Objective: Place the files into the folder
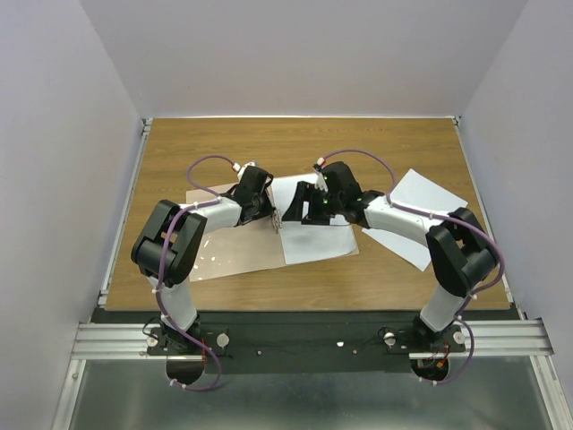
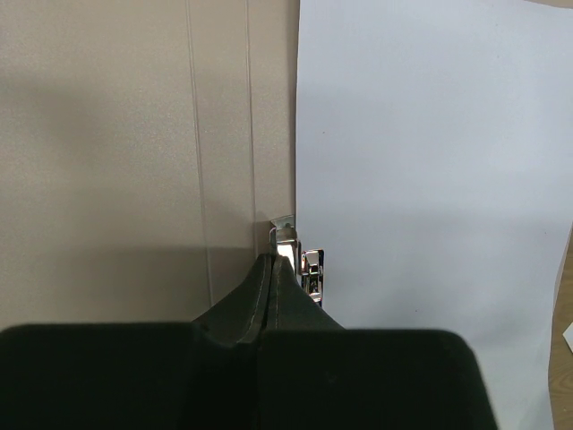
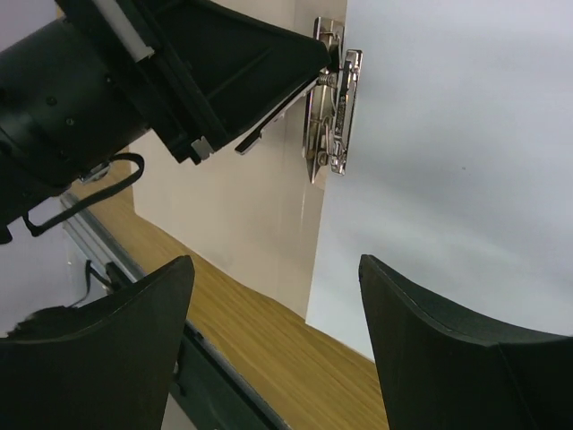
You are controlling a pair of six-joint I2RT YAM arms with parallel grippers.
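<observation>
The pinkish-tan folder (image 1: 228, 253) lies open at the table's centre left, and it shows in the left wrist view (image 2: 134, 161). One white sheet (image 1: 318, 240) lies on its right half, against the metal clip (image 2: 310, 269) at the spine. My left gripper (image 1: 276, 218) is shut, and its tips (image 2: 273, 264) hold the clip's raised lever (image 3: 324, 63). My right gripper (image 1: 300, 208) is open and empty, hovering (image 3: 273, 262) just right of the clip over the sheet. A second white sheet (image 1: 425, 193) lies at the right, partly under my right arm.
The wooden table (image 1: 295, 143) is bounded by grey walls at the back and sides and a metal rail (image 1: 304, 336) at the front. The two wrists are very close together above the folder's spine.
</observation>
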